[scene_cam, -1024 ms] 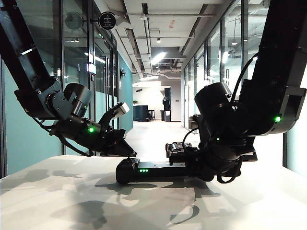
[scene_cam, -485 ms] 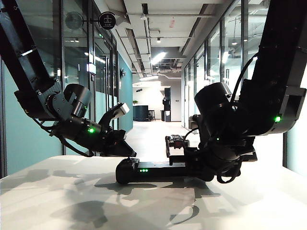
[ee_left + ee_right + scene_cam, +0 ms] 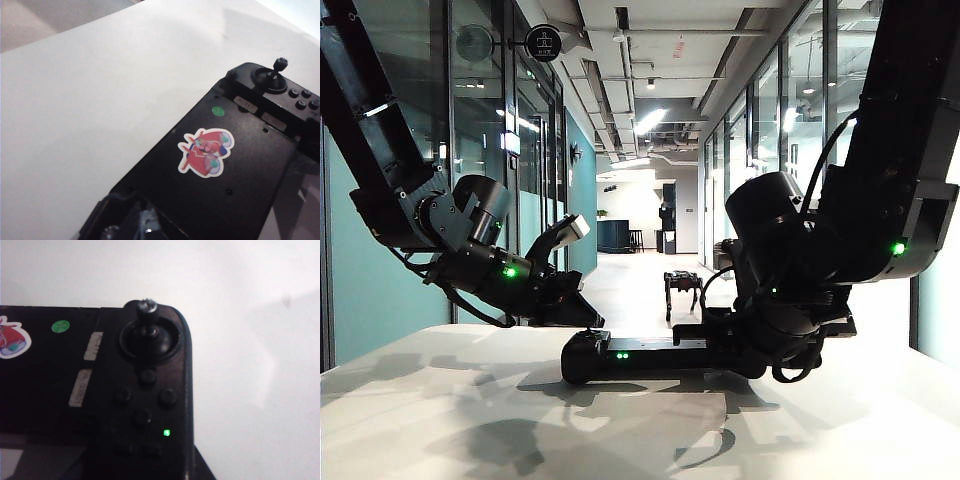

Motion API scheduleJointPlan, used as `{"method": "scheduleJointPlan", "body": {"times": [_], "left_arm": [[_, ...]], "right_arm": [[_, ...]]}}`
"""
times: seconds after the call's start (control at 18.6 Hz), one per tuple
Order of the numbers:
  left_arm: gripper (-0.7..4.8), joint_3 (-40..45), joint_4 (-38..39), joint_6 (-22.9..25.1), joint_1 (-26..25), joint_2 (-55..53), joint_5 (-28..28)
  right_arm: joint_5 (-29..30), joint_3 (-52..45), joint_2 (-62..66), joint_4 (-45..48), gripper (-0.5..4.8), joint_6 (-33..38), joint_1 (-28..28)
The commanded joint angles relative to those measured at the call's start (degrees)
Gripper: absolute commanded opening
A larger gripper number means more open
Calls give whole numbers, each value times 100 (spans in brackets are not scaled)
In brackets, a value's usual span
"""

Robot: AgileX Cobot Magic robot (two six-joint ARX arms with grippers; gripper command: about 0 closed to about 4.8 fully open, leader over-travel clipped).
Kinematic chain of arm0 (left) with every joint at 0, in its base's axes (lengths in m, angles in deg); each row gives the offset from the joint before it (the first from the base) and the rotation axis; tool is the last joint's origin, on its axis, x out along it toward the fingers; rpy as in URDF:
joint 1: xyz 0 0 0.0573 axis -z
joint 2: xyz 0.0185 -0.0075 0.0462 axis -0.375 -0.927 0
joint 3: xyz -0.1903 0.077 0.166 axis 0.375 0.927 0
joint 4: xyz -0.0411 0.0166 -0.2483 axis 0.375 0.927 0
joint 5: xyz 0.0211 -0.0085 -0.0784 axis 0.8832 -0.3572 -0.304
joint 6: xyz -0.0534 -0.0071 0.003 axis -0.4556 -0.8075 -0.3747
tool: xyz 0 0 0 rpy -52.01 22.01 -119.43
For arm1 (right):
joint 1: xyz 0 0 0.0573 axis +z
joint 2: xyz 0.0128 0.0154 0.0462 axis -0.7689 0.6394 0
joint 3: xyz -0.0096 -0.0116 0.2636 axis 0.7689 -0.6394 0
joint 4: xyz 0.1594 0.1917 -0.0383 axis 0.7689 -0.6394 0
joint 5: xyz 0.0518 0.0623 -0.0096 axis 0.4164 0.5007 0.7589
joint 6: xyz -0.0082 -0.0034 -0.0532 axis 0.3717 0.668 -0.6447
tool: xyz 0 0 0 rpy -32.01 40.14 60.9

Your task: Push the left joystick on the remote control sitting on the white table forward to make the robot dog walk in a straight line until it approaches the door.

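Change since a second ago: robot dog [image 3: 682, 284], which stood close behind the remote control [image 3: 650, 357], is now smaller and farther down the corridor. Judgement: walk under way, heading roughly straight; door not identifiable.

Remote lies flat on white worktop [image 3: 470, 420], centre. Left gripper [image 3: 582, 315] rests over its left end, tip at or just above the body; contact with left joystick unclear, stick hidden there. Left fingers: shut. Right gripper [image 3: 720, 335] sits low at remote's right end; fingers hidden, cannot tell. Both wrist views show one joystick [image 3: 147, 307], untouched, at the right end.
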Motion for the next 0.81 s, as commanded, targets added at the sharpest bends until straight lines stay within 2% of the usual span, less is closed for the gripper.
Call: {"method": "scheduleJointPlan", "body": {"times": [0.05, 0.43, 0.59, 0.81], "left_arm": [[-6, -4, -42, 17, -9, 0, 76], [-6, -4, -37, 15, -9, 0, 72], [-6, -4, -37, 11, -11, 31, -420], [-6, -4, 680, 20, -11, 557, -525]], "right_arm": [[-26, 20, -48, 184, 144, -17, 11], [-26, 20, -48, 184, 144, -17, 11], [-28, 20, -48, 184, 144, -17, 11], [-28, 20, -46, 181, 144, -22, 9]]}}
